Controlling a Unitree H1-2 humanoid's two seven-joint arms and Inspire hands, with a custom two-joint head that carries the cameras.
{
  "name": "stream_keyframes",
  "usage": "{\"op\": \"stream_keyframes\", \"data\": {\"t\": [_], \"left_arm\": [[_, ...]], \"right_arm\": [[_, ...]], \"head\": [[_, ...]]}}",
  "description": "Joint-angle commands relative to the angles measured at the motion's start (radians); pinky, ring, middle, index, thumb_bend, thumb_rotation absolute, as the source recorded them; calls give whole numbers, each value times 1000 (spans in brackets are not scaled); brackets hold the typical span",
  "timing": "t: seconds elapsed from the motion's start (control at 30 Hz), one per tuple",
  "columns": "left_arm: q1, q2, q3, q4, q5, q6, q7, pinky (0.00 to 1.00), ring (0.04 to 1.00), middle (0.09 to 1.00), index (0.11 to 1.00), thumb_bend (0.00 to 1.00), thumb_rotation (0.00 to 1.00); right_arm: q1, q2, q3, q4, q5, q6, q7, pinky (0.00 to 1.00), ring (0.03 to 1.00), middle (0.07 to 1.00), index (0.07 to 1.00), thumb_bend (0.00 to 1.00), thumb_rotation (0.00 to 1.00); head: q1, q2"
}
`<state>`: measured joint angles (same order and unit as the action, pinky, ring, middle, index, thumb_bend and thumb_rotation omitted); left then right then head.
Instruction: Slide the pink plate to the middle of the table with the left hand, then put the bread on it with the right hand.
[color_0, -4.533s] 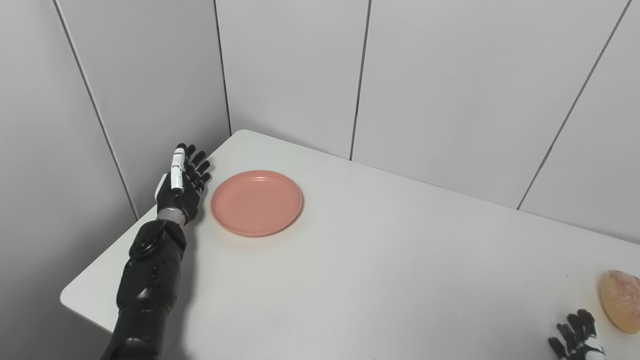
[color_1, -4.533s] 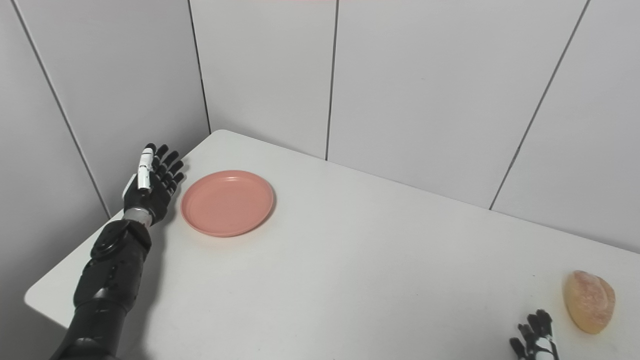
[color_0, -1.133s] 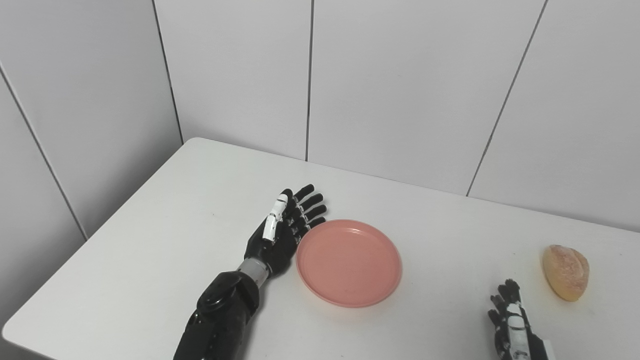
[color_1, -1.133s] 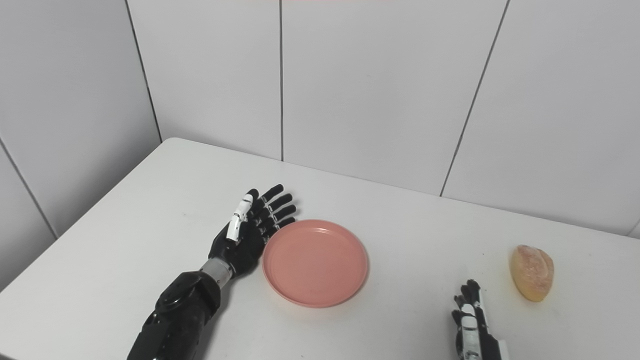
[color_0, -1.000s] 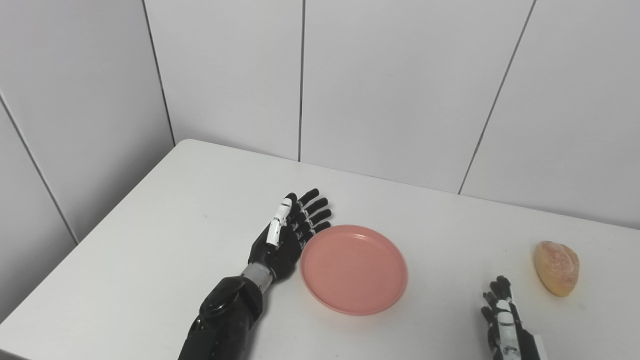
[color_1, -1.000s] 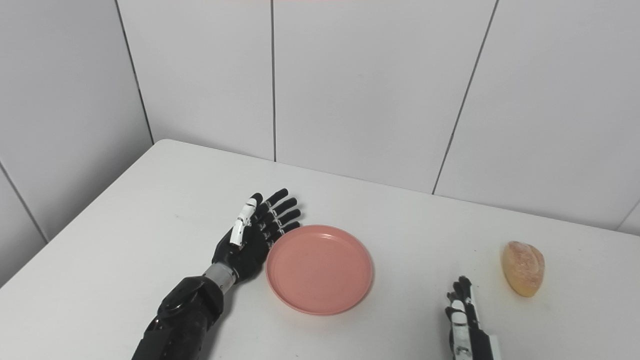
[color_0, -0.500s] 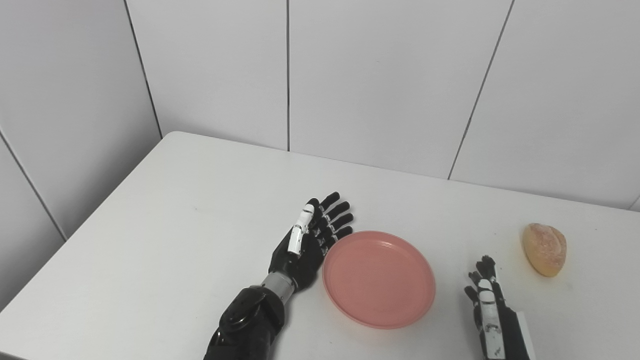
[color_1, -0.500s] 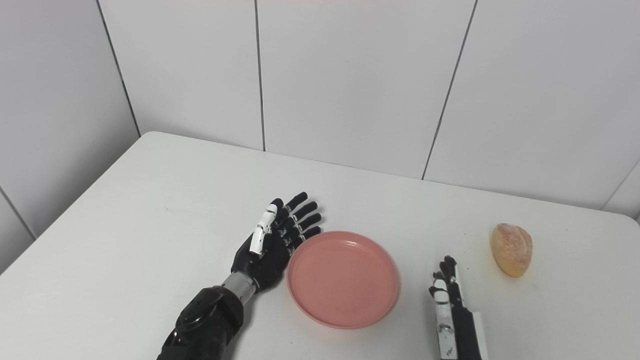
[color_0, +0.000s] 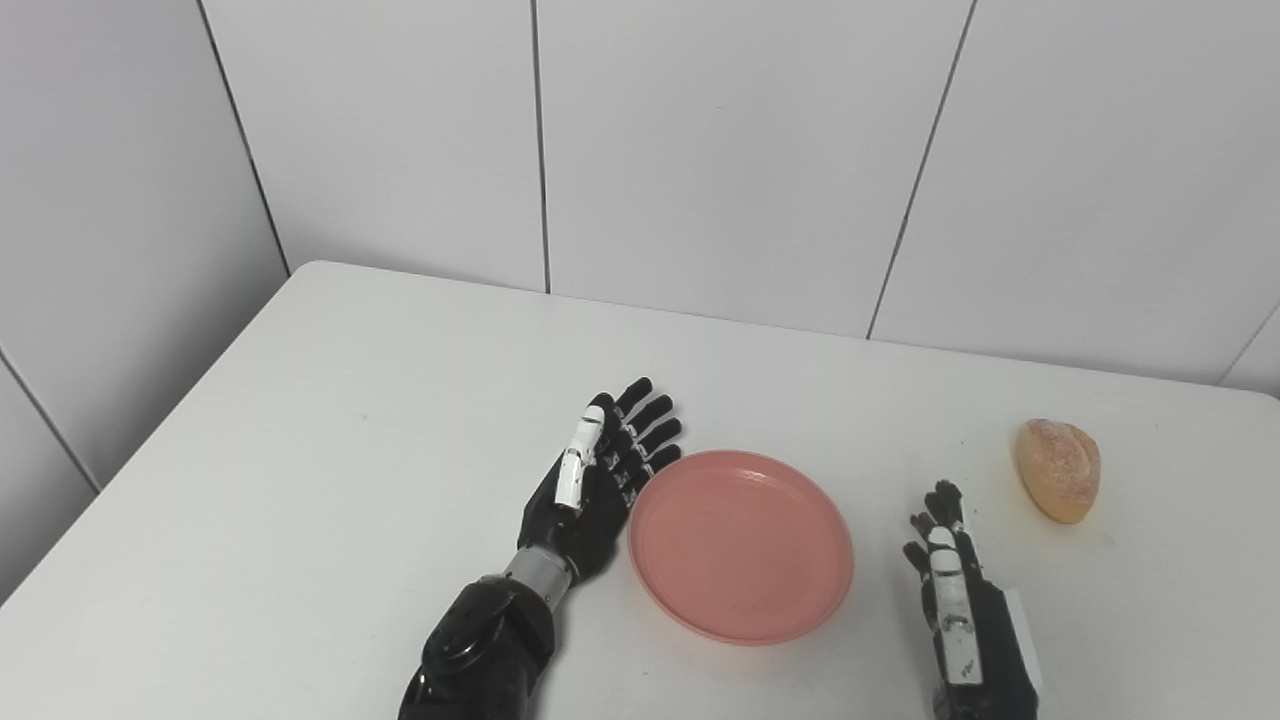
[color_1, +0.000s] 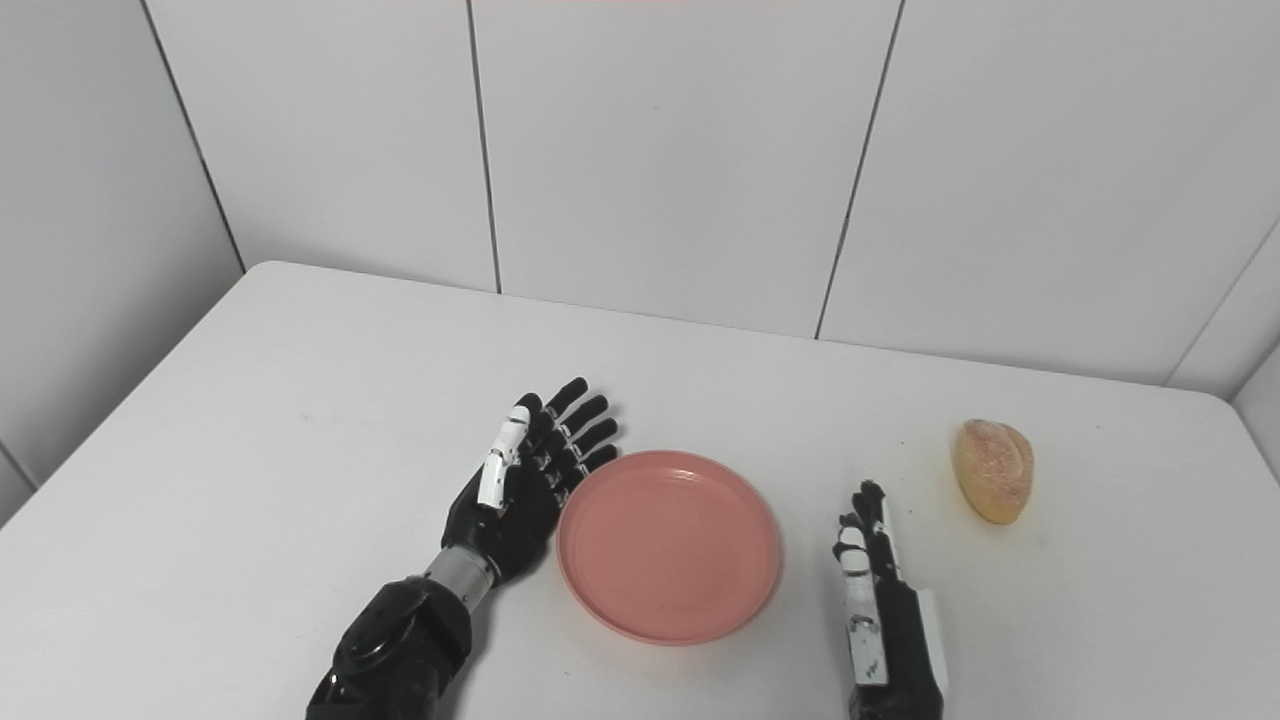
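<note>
The pink plate lies flat on the white table, near the middle and toward the front. My left hand rests on edge against the plate's left rim, open, fingers straight and spread, pointing away from me. A small tan bread roll lies on the table at the right, well apart from the plate. My right hand stands on edge between plate and bread, open, fingers straight, touching neither.
Grey panelled walls close off the table's back and left sides. The table's right rear corner shows in the right eye view. Nothing else stands on the tabletop.
Over the last seconds my left hand pushed the plate from the far left corner to the middle. The camera has turned right. My right hand has risen further into view beside the plate.
</note>
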<state>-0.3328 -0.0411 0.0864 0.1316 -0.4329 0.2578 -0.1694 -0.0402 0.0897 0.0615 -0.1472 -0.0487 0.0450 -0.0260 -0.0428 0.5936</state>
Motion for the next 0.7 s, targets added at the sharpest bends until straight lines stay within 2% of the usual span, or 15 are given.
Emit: {"op": "stream_keyframes", "data": {"t": [0.0,0.13,0.3,0.33,0.43,0.67], "left_arm": [[10,-9,1,-1,13,-7,12,921,911,917,911,363,1000],[22,-15,-1,-8,32,-26,22,916,903,908,904,368,1000],[56,-22,-6,-35,54,-46,32,914,900,906,903,375,1000],[58,-23,-5,-36,55,-51,31,919,903,910,904,375,1000],[64,-22,-4,-33,56,-67,25,920,905,910,900,381,1000],[73,-11,2,-28,44,-83,13,919,901,903,897,378,1000]], "right_arm": [[-24,5,-1,-37,-5,-9,-7,960,980,1000,1000,258,1000],[-30,0,-2,-59,-48,4,-25,947,964,989,993,288,1000],[-34,-13,13,-139,-187,62,-49,913,938,959,969,336,1000],[-36,-15,15,-149,-207,70,-50,888,934,957,964,371,1000],[-54,-23,19,-185,-307,109,-63,847,922,944,945,427,1000],[-124,-32,0,-201,-382,131,-82,810,884,908,911,477,1000]], "head": [[-9,0],[-22,-2],[-104,-14],[-104,-14],[-171,-31],[-245,-61]]}}
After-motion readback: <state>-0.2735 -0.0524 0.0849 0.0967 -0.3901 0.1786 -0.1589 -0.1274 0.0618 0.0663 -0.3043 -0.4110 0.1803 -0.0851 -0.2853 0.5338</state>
